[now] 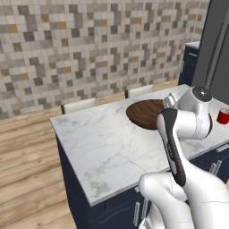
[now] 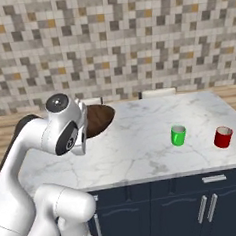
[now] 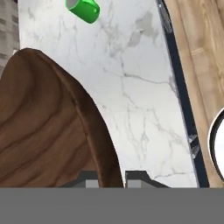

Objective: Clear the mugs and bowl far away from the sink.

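The dark brown wood-grain bowl (image 3: 39,127) looms at the left of the hand view, and my gripper (image 3: 111,178) is shut on its rim, one tip on each side. In the base views the bowl (image 1: 145,114) (image 2: 97,119) sits over the back of the marble counter (image 1: 103,147), partly hidden by my arm. The green mug (image 2: 178,135) (image 3: 83,9) stands upright in the counter's middle. To its right, near the counter's end, is the red mug (image 2: 223,137) (image 1: 222,116). The sink is out of view.
Two pale chair backs (image 1: 78,105) (image 1: 138,91) stand against the counter's far edge. The counter's left end drops to a wooden floor (image 1: 27,152). A tall dark cabinet (image 1: 217,44) rises at the far right.
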